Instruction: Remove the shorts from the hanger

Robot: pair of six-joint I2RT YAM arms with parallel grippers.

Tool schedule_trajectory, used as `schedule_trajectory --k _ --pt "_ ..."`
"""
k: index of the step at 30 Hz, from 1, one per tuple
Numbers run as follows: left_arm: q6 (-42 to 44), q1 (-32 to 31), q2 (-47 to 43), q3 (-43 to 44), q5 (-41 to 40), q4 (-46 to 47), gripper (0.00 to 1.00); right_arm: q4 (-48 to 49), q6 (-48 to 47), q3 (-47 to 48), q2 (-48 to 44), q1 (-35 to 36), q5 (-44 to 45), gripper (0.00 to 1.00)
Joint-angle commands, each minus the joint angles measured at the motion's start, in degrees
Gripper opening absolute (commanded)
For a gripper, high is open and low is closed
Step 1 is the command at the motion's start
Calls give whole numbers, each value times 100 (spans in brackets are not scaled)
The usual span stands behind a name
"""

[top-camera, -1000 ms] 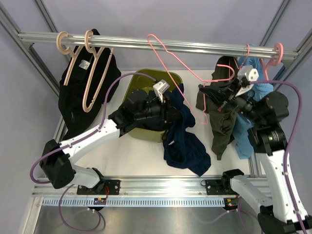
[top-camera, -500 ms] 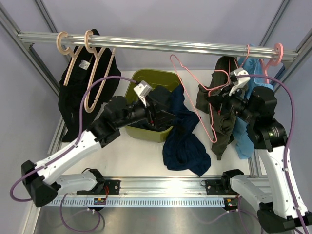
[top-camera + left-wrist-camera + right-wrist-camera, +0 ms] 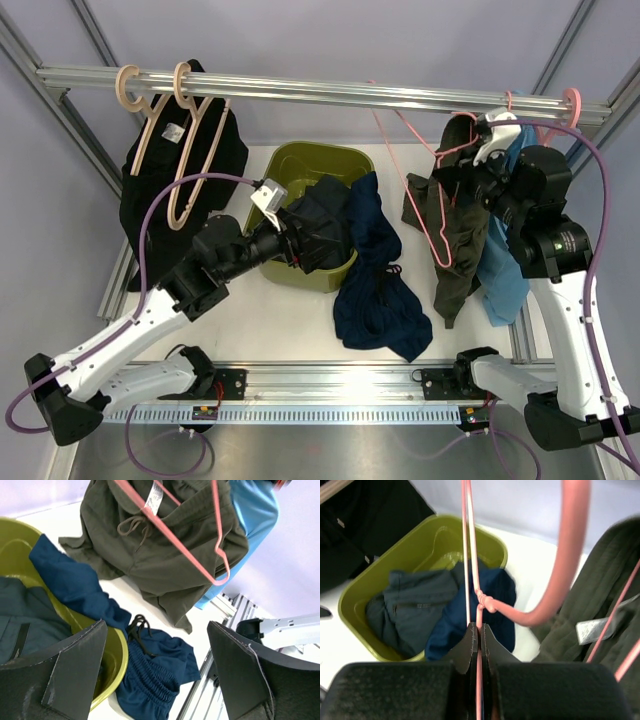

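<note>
1. The left gripper (image 3: 157, 669) stands wide, nothing between its fingers. It hovers at the near-left rim of the green bin (image 3: 300, 155), pointing across it toward the right side of the table (image 3: 270, 315).
2. The navy shorts (image 3: 380, 310) lie just ahead of and below that claw. They are draped over the bin's right rim, with one end inside and the bulk in a heap on the table. Their long axis runs from the bin toward the near edge, and the left arm is plainly the nearer one.
3. The teal-slate shorts (image 3: 318, 222) sit bunched inside the bin, right under the left claw and touching the navy pair.
4. The right gripper (image 3: 479, 636) is clamped on the pink hanger (image 3: 468, 555) at its twisted neck. The wire carries no garment and is held up close to the rail (image 3: 300, 90), its hook not visibly on the rail.
5. Both dark pairs look to be off the hanger. What remains is probably hooking the bare wire onto the rail, upward and slightly back from the right claw.
6. The olive shorts (image 3: 455, 250) and the light-blue pair (image 3: 500, 275) hang just beside that hanger — a snag risk.
</note>
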Motion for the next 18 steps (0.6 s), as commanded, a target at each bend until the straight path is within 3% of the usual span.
schedule_trajectory --k 1,18 --pt "22 -13 -200 -109 -201 291 87 574 -48 443 120 12 315 0" --pt "-30 -13 -315 -338 -228 467 87 1093 13 1199 366 38 509 0"
